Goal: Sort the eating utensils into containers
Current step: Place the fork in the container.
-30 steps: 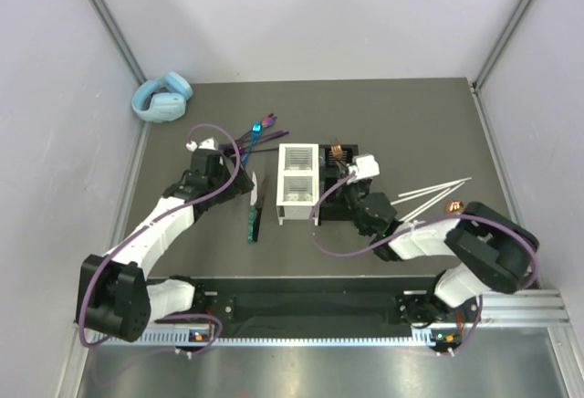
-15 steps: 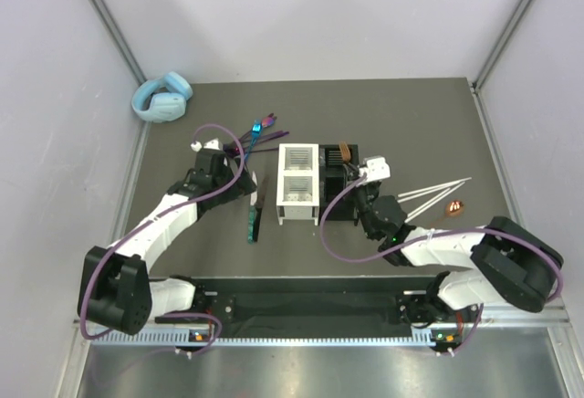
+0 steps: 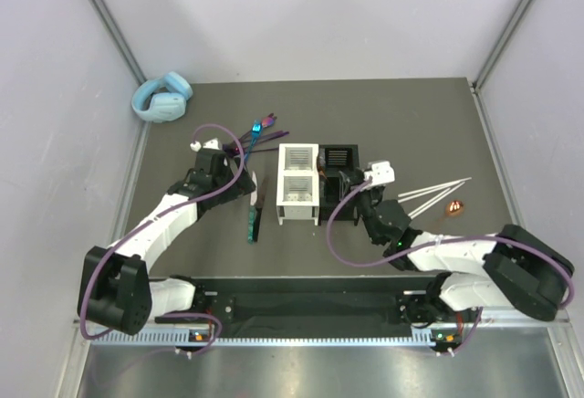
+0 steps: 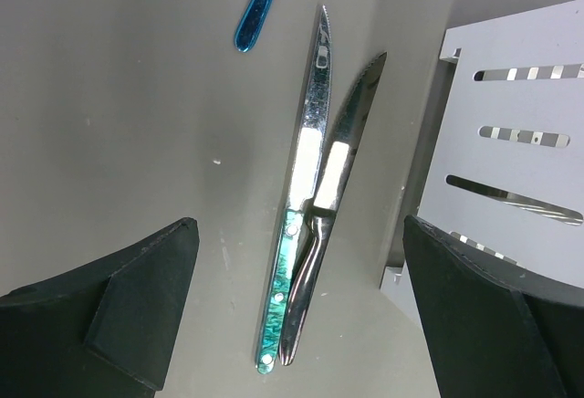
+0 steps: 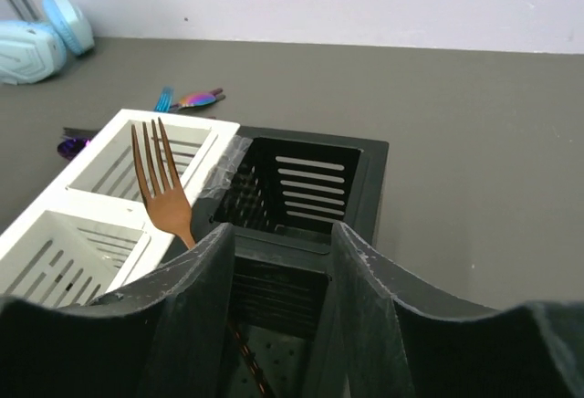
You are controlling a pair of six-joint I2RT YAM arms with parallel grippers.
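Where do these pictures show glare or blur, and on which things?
Left wrist view: bright white glare on the blades of the green-handled knife and the plain knife beside it; the left end effector's fingers look soft. Right wrist view: copper fork sharp, right end effector's fingers blurred. Top view: even light, faint shadows.

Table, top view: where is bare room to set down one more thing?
Bare: the far right corner, behind the black caddy and the white sticks. Crowded: the middle, with the knives, the white caddy and the loose cutlery behind them.
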